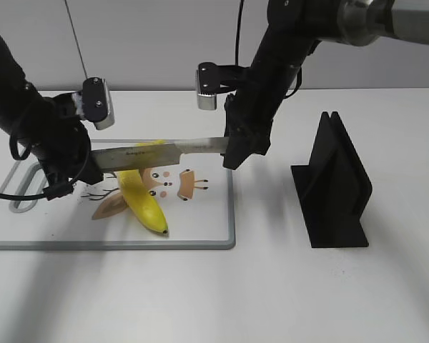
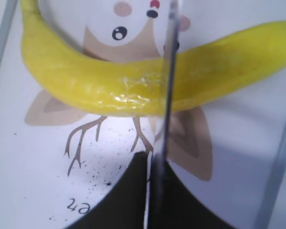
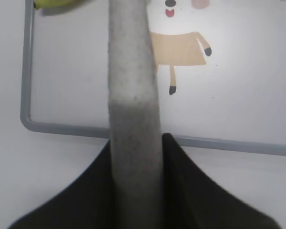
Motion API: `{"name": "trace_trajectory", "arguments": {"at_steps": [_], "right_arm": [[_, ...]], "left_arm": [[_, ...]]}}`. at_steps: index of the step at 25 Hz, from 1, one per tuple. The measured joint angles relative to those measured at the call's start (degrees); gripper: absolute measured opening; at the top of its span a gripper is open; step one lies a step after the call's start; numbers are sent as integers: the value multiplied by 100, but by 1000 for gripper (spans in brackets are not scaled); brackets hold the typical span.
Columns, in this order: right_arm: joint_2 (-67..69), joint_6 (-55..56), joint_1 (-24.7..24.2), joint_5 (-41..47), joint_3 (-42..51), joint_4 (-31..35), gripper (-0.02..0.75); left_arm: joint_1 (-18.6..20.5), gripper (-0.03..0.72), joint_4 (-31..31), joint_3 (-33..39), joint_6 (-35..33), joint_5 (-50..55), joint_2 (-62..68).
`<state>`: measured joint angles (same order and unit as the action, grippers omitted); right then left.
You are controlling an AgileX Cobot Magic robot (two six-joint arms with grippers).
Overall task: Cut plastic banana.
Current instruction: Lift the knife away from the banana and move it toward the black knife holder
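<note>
Both grippers (left (image 1: 93, 161), right (image 1: 232, 146)) clamp the knife (image 1: 161, 152) above the banana (image 1: 143, 196) on the board (image 1: 200, 225).

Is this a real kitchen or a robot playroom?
Probably a robot test bench, not a kitchen: a plain white table, a cartoon-printed cutting board with a plastic banana, a black knife stand, and two robot arms holding one knife.

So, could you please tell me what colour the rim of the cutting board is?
Grey; the cutting board rim shows best in the right wrist view.
</note>
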<state>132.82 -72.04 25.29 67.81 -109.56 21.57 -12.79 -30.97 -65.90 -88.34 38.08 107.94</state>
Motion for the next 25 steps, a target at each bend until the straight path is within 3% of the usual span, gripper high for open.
{"name": "trace_trajectory", "arguments": {"at_steps": [2, 5, 9, 11, 14, 25], "right_arm": [[-85, 37, 0, 54, 0, 0, 202], [-209, 140, -6, 164, 0, -10, 199], [-333, 387, -6, 142, 0, -21, 183], [-362, 469, -6, 129, 22, -23, 183], [-497, 520, -6, 125, 58, -97, 183], [-750, 974, -6, 100, 172, -629, 183]], "left_arm": [[0, 8, -81, 0, 0, 42, -76], [18, 145, -321, 0, 62, 35, -217], [23, 477, -662, 0, 104, 13, -397], [23, 604, -824, 0, 107, 44, -488], [23, 649, -955, 0, 107, 102, -681], [23, 647, -1039, 0, 139, 129, -2047]]}}
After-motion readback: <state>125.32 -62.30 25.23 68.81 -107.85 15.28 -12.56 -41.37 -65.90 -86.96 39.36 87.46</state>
